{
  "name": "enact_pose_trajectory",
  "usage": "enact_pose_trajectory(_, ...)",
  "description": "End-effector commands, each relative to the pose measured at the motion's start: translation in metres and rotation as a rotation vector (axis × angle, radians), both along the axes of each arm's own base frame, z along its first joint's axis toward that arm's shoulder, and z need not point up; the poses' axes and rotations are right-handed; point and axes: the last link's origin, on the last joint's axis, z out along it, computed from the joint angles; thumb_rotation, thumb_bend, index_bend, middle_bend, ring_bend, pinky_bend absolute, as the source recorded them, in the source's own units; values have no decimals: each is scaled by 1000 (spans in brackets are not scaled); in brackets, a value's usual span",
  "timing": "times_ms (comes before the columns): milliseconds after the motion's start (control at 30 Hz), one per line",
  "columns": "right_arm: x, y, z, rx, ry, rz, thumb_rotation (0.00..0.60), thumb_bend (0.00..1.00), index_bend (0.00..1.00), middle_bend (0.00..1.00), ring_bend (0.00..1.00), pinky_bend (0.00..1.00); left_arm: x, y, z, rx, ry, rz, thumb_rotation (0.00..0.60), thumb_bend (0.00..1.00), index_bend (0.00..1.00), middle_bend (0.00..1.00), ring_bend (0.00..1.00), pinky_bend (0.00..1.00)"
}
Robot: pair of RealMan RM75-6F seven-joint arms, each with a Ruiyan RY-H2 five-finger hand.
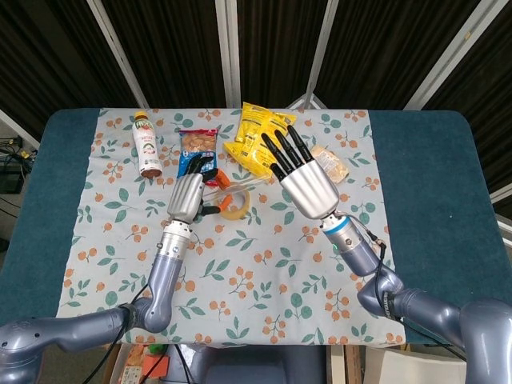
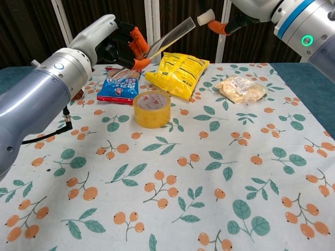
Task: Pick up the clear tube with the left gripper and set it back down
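Left hand (image 2: 123, 44) holds clear tube (image 2: 170, 36) tilted above tape roll (image 2: 152, 109).

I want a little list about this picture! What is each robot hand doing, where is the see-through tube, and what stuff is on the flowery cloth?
left robot hand: holds the clear plastic tube off the table, tilted
right robot hand: raised, fingers spread, holds nothing
under the tube: yellow tape roll
snacks: yellow crinkly snack bag, blue snack packet, clear packet of pale snacks
drink: small bottle with green cap, lying on the cloth
cover: floral tablecloth
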Motion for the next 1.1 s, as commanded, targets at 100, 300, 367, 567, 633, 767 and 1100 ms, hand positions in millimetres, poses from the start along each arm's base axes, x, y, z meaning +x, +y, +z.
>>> enact_pose_trajectory(100, 1, 0, 0, -3, 2, 4, 600, 436, 606, 89, 0, 0, -1, -4, -1, -5, 0, 5, 600, 575, 722, 545, 140, 0)
enact_pose_trajectory(300, 1, 2, -1, -1, 1, 4, 600, 435, 606, 89, 0, 0, -1, -6, -1, -8, -6, 13, 600, 575, 722, 545, 140, 0)
enact_pose_trajectory(367, 1, 2, -1, -2, 0, 3, 600, 435, 607, 89, 0, 0, 0, -6, 0, -7, -11, 15, 600, 574, 722, 545, 140, 0)
enact_pose_trajectory(567, 0, 2, -1, -4, 0, -4, 600, 435, 607, 89, 0, 0, 2, -8, -2, -16, -19, 21, 600, 575, 722, 545, 140, 0)
enact_pose_trajectory(633, 0, 2, -1, -4, -1, -5, 600, 435, 606, 89, 0, 0, 3, -8, -2, -18, -21, 23, 600, 575, 722, 545, 140, 0)
enact_pose_trajectory(767, 0, 2, -1, -4, -1, -4, 600, 435, 606, 89, 0, 0, 4, -9, -3, -23, -30, 34, 600, 575, 722, 545, 140, 4)
enact_pose_trajectory(1100, 1, 3, -2, 0, -5, -3, 600, 436, 607, 89, 0, 0, 6, -9, -3, -24, -37, 34, 600, 574, 723, 546, 140, 3)
